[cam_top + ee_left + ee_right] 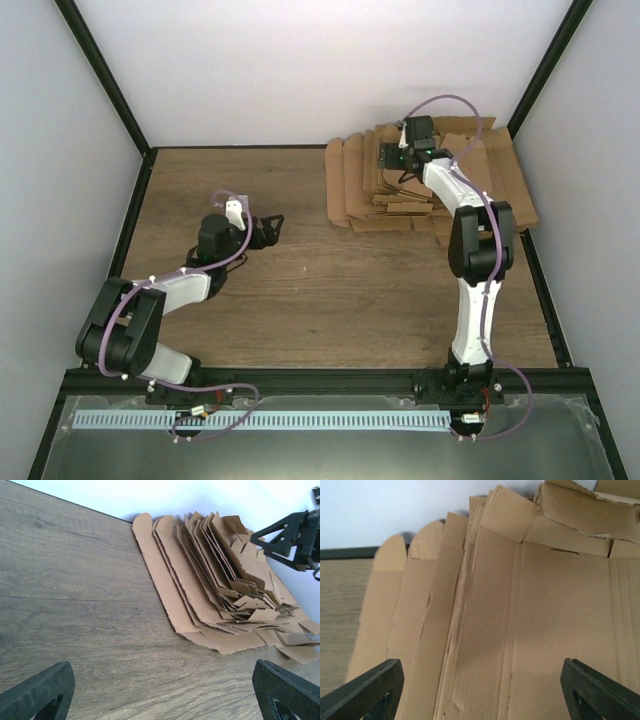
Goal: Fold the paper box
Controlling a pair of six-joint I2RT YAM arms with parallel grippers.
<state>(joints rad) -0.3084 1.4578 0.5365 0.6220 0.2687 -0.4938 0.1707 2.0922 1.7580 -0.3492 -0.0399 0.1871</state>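
A pile of flat brown cardboard blanks (352, 190) lies at the table's back right; it also shows in the left wrist view (200, 580) and fills the right wrist view (545, 620). No single folded paper box shows apart from this pile. My right gripper (392, 158) hovers open over the pile's top sheet, its jaws wide apart and empty (482, 690). My left gripper (275, 228) is open and empty over bare wood left of the pile (162, 695), pointing toward it.
The wooden table (300, 300) has black frame rails along its edges and white walls on three sides. A black upright post (545, 70) stands close behind the pile. The pile's loose flaps stick out at the right.
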